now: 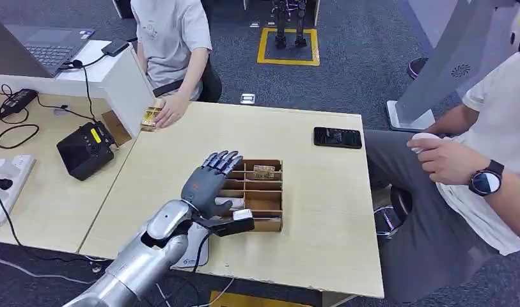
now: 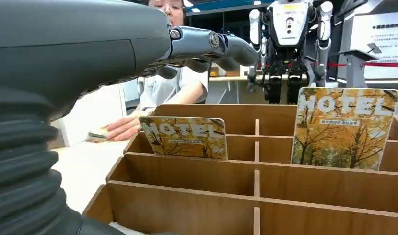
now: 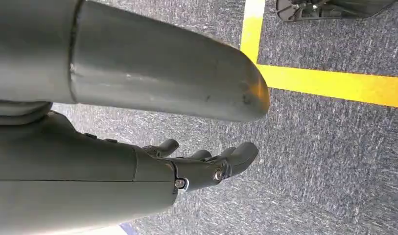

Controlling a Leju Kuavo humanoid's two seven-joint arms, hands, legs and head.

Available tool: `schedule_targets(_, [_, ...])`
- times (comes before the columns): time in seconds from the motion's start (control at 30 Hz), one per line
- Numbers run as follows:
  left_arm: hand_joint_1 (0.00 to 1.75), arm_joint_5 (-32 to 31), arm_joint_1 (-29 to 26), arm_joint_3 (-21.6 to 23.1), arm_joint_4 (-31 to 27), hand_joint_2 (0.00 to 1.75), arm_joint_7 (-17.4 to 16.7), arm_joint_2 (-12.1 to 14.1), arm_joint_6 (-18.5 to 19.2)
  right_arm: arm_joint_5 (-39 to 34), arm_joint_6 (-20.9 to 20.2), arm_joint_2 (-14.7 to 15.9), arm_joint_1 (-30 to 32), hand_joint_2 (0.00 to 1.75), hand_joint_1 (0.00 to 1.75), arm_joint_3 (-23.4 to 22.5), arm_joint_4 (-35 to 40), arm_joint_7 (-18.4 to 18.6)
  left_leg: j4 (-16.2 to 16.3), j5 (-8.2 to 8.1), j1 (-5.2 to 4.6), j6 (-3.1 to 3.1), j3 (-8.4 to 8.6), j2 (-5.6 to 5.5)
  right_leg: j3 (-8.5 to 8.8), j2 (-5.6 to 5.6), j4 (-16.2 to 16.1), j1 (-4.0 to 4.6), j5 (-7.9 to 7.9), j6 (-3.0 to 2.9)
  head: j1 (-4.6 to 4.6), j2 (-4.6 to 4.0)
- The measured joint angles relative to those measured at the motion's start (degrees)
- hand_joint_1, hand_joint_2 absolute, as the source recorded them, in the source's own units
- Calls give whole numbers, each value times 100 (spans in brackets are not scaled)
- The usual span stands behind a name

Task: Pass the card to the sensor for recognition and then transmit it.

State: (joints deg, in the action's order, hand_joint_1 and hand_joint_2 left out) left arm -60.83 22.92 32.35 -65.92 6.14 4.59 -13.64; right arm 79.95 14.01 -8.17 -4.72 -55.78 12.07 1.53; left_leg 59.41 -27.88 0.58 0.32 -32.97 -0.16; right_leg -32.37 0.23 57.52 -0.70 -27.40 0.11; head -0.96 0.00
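A wooden slotted card box [image 1: 270,203] stands on the light table. A yellow hotel card [image 1: 264,171] stands in a far slot; the left wrist view shows two such cards, one low [image 2: 184,137] and one taller [image 2: 344,128], upright in the box [image 2: 197,176]. My left hand [image 1: 209,182] hovers over the box's left half, fingers stretched forward and apart, holding nothing; in its wrist view the fingers [image 2: 206,46] reach above the cards. The black sensor unit [image 1: 84,149] sits on the left table. My right hand [image 3: 201,166] hangs over the carpet, holding nothing.
A person across the table rests a hand [image 1: 173,110] by a small stack of cards [image 1: 149,117]. A black phone [image 1: 337,137] lies far right. Another person [image 1: 474,166] sits at the right. Laptop [image 1: 43,48], cables and a power strip [image 1: 4,185] crowd the left.
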Motion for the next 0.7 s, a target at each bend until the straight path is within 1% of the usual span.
schedule_targets(0.53, [0,-94,104,0,256,175,-50,-76,-87,0,0,0,-1,0,0,0,0,0,0,0,0,0,1,-1,2,0,0,0,1,1,-2,0])
schedule_targets(0.57, [10,-94,106,0,273,175,-50,-79,-100,2,0,0,-1,0,0,0,0,0,0,0,0,0,1,-1,2,0,0,0,1,1,-2,0])
schedule_targets(0.6, [108,-107,105,-2,284,175,-52,-81,-127,2,0,0,-1,0,0,0,2,-2,0,0,0,0,1,-1,2,-1,0,0,1,1,-2,0])
schedule_targets(0.7, [108,-195,104,-2,330,175,-100,-79,-212,4,-2,0,-1,0,0,0,2,-20,0,0,0,0,0,-1,2,0,0,0,1,1,0,0])
